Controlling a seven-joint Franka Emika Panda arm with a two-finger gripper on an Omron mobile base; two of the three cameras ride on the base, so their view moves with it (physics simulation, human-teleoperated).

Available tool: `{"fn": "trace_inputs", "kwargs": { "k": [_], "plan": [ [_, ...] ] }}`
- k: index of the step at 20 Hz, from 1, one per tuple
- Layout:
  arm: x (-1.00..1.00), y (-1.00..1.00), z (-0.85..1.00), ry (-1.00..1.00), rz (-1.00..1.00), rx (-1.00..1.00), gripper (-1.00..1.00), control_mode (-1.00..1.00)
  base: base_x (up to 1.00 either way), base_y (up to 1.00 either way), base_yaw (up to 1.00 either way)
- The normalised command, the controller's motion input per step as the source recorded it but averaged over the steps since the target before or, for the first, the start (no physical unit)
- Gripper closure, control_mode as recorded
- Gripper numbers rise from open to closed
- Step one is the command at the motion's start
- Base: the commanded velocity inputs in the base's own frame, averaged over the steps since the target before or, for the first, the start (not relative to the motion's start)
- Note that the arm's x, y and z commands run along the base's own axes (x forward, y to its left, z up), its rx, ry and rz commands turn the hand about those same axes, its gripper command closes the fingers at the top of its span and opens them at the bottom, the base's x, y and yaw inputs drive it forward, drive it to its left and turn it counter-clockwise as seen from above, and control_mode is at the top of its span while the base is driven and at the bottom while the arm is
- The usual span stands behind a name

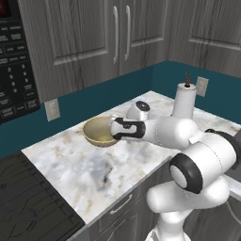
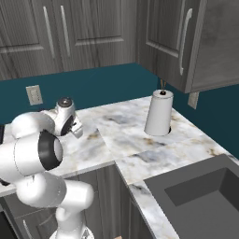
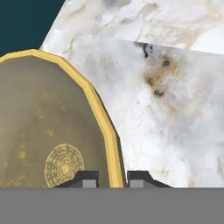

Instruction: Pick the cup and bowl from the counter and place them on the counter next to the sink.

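Gripper [image 3: 112, 177] is clamped on the rim of the bowl [image 3: 48, 131]: in the hand view one dark fingertip [image 3: 86, 178] sits inside the bowl and the other just outside, with the yellow rim running down between them. The jaws are narrowly apart, with just the bowl wall in the gap. The bowl is tan-yellow, with a ringed pattern at the bottom of its matte inside.

In the left base view the bowl [image 1: 100, 131] is at the end of the white arm [image 1: 155, 129], near the teal back wall on the white marble counter [image 1: 84, 164]; whether it touches the counter or is slightly lifted I cannot tell. The black stovetop [image 1: 28, 202] lies to the left of the counter. A white paper-towel roll [image 2: 159, 113] stands upright on the counter near the corner, well apart from the bowl. The dark grey sink [image 2: 205, 191] is sunk into the counter at the lower right of the right base view.
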Motion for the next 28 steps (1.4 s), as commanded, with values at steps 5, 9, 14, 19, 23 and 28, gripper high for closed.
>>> {"fn": "trace_inputs", "kwargs": {
  "k": [5,9,14,19,23,28],
  "plan": [
    [-0.29,-0.33,0.64,0.19,-0.06,0.0,1.0,-1.0,0.0,0.0,0.0],
    [-0.22,-0.31,0.51,0.21,-0.05,-0.01,1.0,-1.0,0.0,0.0,0.0],
    [-0.18,-0.35,0.38,0.25,-0.03,-0.02,1.0,-1.0,0.0,0.0,0.0],
    [-0.22,-0.42,0.02,0.06,-0.03,0.0,1.0,-1.0,0.0,0.0,0.0],
    [-0.27,-0.43,-0.02,0.0,-0.01,-0.01,1.0,-1.0,0.0,0.0,0.0],
    [-0.36,-0.19,-0.01,-0.17,0.0,-0.03,1.0,-1.0,0.0,0.0,0.0]
  ]
}}
